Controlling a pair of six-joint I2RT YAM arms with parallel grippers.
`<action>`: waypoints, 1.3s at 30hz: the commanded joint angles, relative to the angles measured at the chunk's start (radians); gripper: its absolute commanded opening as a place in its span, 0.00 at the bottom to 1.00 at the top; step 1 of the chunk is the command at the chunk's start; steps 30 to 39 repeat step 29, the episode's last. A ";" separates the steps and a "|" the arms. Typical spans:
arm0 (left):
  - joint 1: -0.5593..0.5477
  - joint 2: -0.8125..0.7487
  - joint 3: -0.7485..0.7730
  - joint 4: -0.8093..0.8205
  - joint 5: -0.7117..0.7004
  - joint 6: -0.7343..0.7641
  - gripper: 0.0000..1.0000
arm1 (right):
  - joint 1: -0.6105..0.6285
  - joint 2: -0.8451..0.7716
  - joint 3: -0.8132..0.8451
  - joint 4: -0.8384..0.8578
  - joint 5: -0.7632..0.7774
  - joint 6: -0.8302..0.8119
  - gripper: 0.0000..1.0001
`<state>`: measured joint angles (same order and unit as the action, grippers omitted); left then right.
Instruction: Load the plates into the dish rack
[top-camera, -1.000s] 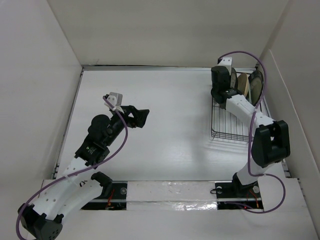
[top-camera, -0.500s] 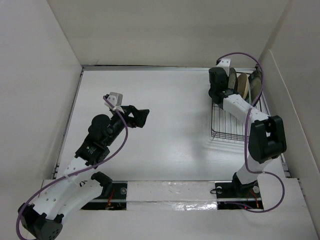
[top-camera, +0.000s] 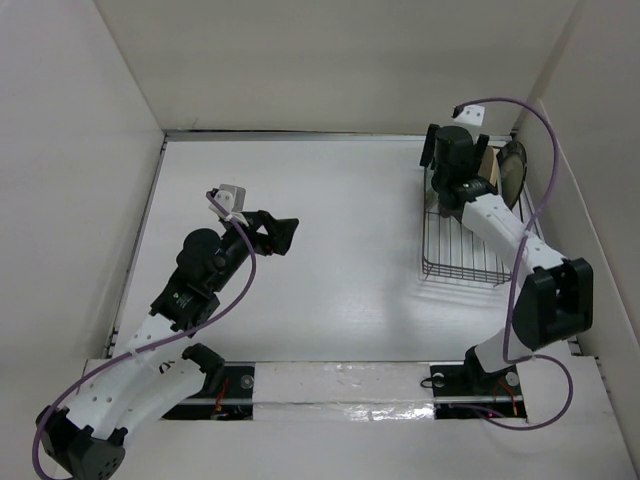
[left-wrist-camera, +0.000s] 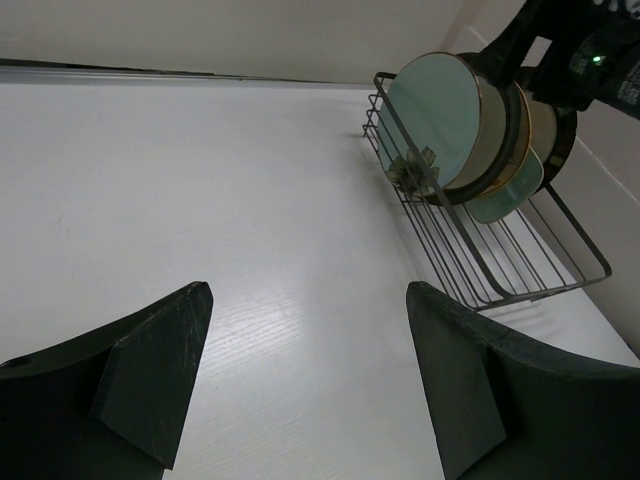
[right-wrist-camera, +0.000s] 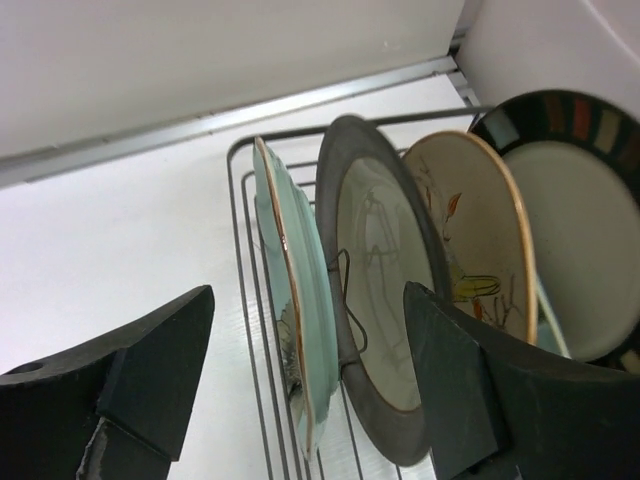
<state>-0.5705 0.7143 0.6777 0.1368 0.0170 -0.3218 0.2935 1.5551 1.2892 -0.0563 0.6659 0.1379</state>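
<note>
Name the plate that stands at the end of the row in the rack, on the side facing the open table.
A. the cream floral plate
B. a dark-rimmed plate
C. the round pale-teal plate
C: in the right wrist view the round pale-teal plate stands first on the table side of the dish rack, with a dark-rimmed plate right behind it.

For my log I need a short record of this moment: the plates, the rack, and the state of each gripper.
plates: upright in the rack, packed together at its far end
rack: on the table, far right corner
left gripper: open, empty, over the table, away from the rack
right gripper: open, empty, close by the plates
</note>
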 joint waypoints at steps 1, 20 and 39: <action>-0.005 -0.007 0.017 0.030 -0.038 0.012 0.76 | -0.010 -0.105 -0.001 0.013 -0.034 0.038 0.84; -0.005 -0.081 0.028 0.017 -0.170 -0.010 0.78 | 0.381 -0.685 -0.570 0.349 -0.879 0.253 0.99; -0.005 -0.084 0.019 0.027 -0.172 -0.003 0.77 | 0.466 -0.687 -0.636 0.357 -0.746 0.247 0.99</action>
